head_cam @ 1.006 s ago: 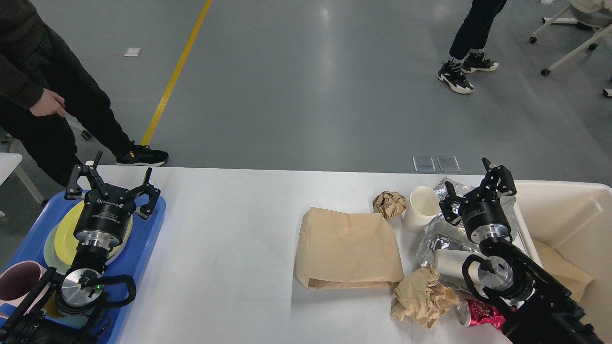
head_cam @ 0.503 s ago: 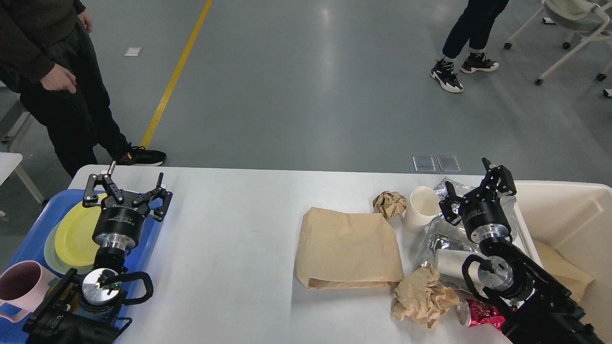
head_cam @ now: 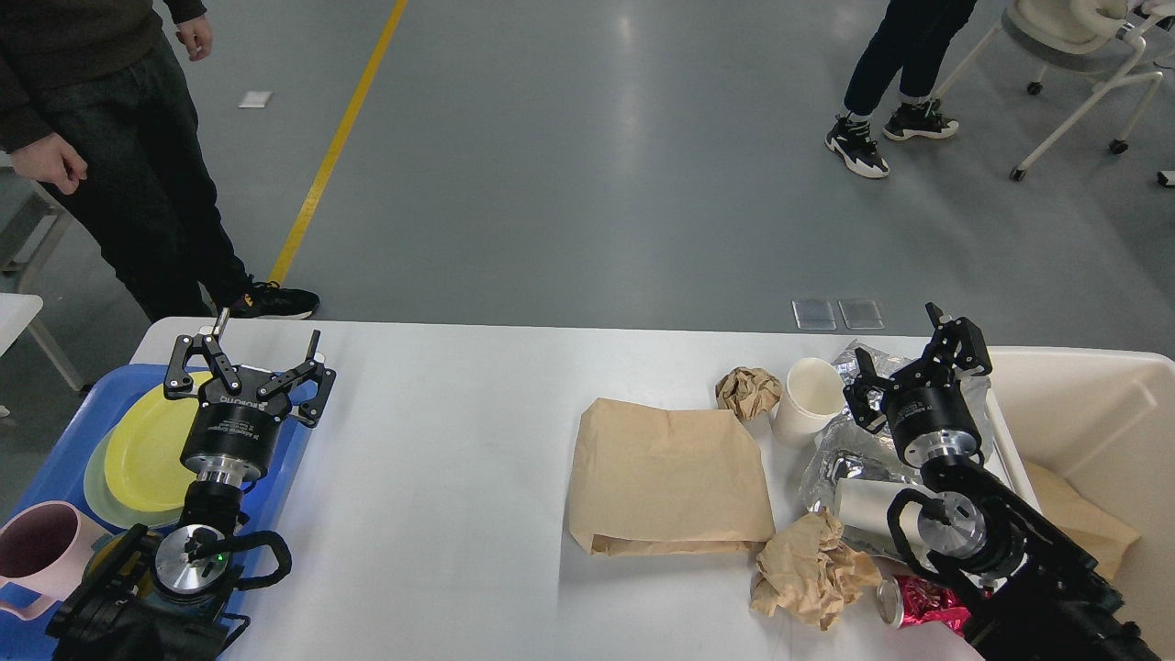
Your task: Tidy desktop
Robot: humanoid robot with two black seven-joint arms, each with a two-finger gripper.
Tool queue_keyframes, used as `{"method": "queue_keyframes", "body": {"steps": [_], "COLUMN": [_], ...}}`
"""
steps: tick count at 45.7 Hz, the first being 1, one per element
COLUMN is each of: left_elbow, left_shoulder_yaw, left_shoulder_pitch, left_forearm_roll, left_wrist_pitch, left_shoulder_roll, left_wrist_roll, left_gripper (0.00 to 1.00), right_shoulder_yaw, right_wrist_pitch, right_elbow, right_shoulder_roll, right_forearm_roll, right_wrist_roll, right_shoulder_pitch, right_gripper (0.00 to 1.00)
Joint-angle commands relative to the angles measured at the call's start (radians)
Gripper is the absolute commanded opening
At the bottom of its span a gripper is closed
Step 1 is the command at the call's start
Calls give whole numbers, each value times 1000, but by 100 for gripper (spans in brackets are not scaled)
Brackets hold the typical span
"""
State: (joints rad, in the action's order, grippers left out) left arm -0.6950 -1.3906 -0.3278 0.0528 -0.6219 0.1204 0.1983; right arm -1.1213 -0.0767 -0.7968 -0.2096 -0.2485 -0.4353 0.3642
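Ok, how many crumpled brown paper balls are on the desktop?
2. A small ball sits at the flat paper bag's far right corner, beside the white cup. A larger wad lies at the bag's near right corner. More may be hidden under the right arm.

Pink mug cropped by the left edge; blue tray partly covered by the left arm. Cream bin runs off the right edge. Red can and white cylinder half hidden behind the right arm. Both bystanders cut at the top; chair partly out of frame.
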Motion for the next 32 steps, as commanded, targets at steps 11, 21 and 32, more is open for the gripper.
{"method": "queue_keyframes", "body": {"steps": [11, 21, 32], "left_elbow": [0, 0, 0], "left_shoulder_yaw": [-1, 1, -1], "left_shoulder_pitch": [1, 1, 1], "left_forearm_roll": [1, 1, 1], "left_wrist_pitch": [-2, -2, -2], "left_shoulder_roll": [1, 1, 1], "left_wrist_roll": [1, 1, 1], "left_gripper": [96, 96, 96], "right_shoulder_yaw": [0, 0, 2], "right_wrist_pitch": [0, 0, 0], "right_elbow": [-1, -1, -1], "right_shoulder_roll": [1, 1, 1], "right_forearm_roll": [0, 0, 0], "right_wrist_roll": [0, 0, 1], "right_shoulder_pitch": [-1, -1, -1], "right_gripper": [100, 100, 100]}}
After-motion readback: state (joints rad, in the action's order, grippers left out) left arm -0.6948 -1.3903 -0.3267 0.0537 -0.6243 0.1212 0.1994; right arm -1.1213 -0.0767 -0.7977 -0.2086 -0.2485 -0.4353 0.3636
